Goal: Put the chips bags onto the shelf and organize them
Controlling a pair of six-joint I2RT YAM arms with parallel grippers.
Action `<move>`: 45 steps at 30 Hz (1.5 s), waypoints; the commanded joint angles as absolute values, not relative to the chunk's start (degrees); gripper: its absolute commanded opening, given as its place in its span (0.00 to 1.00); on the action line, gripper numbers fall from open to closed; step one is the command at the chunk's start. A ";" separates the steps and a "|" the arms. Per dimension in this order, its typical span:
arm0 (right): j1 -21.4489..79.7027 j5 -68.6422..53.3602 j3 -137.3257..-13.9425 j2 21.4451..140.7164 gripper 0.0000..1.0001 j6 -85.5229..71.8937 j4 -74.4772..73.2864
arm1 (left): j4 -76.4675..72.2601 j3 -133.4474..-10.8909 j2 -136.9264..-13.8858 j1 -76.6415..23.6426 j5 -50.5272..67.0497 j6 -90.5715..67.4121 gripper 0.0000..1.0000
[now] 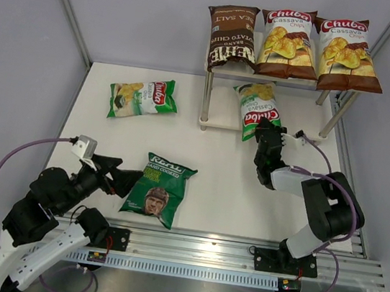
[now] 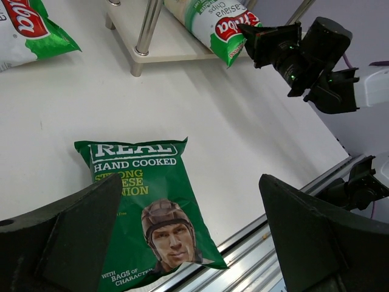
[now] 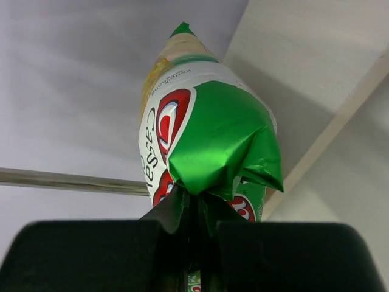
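Note:
The shelf (image 1: pixel 220 118) stands at the back right. Its top board carries the brown Kettle bag (image 1: pixel 232 37) and two brown-and-white Chuba bags (image 1: pixel 289 41) (image 1: pixel 347 54). My right gripper (image 1: pixel 268 131) is shut on the end of a green-and-white Chuba bag (image 1: pixel 258 110) (image 3: pixel 200 137), which reaches onto the lower board. A second green-and-white Chuba bag (image 1: pixel 143 98) lies flat on the table at the left. The dark green REAL bag (image 1: pixel 159 188) (image 2: pixel 143 201) lies at the front. My left gripper (image 1: pixel 126 181) (image 2: pixel 191 243) is open, just left of it.
A metal rail (image 1: pixel 224 250) runs along the table's front edge. Grey walls with frame posts (image 1: pixel 68 6) close in the left, back and right. The right arm's body (image 1: pixel 328 208) sits at the front right.

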State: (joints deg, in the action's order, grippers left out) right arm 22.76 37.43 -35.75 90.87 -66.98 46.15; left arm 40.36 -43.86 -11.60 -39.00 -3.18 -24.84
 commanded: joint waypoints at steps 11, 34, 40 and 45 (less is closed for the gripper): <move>33.39 54.31 -51.76 105.38 0.11 -70.66 50.01 | 37.27 -43.33 -9.06 -39.02 -2.46 -24.08 0.99; 39.29 51.25 -56.95 111.36 0.41 -85.33 42.64 | 36.83 -42.98 -5.28 -39.02 -1.76 -24.26 0.99; 39.20 47.56 -56.86 112.15 0.44 -88.50 42.37 | 36.47 -42.80 -4.22 -39.02 -1.49 -24.43 0.99; 39.20 46.23 -56.34 112.41 0.44 -91.14 42.10 | 36.74 -42.72 -3.60 -39.02 -1.41 -24.52 0.99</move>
State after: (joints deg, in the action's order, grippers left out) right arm 38.48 47.81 -55.11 111.35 -88.42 43.81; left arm 39.27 -42.92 -4.45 -39.00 -2.94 -24.86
